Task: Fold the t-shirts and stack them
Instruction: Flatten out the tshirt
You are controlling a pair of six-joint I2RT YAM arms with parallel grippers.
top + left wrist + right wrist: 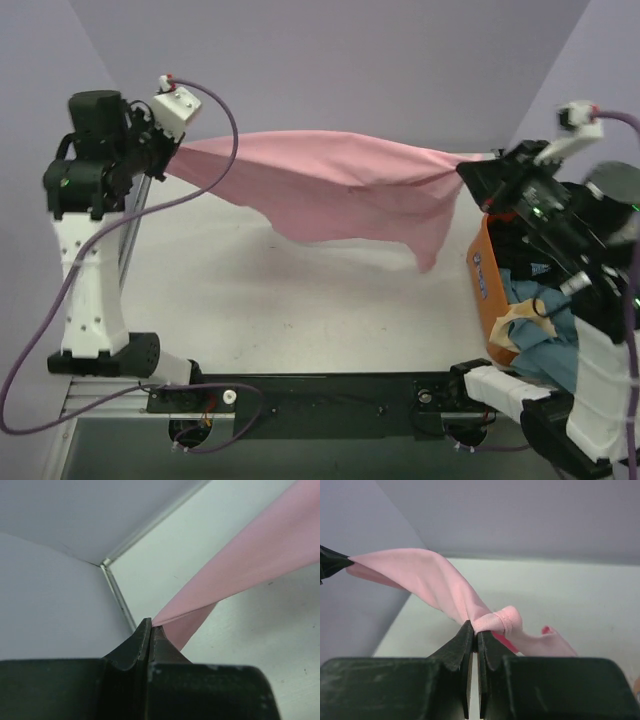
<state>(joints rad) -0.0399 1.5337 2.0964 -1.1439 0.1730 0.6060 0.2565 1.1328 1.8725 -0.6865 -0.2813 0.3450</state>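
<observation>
A light pink t-shirt (330, 185) hangs stretched in the air between both arms, above the white table (300, 300), its lower edge drooping to a point at the right. My left gripper (172, 150) is shut on the shirt's left end; the pink cloth (240, 565) runs from its closed fingertips (151, 624). At the shirt's right end my right gripper (468, 170) is shut on a bunched hem (500, 620). In the right wrist view the pink t-shirt (415, 572) stretches away to the left arm's dark fingers (332, 562). More t-shirts, light blue (545, 335) and dark, lie in the tub.
An orange plastic tub (487, 300) stands at the table's right edge beside the right arm's base. Purple walls close in the back and sides. A black rail (310, 390) runs along the near edge between the two arm bases.
</observation>
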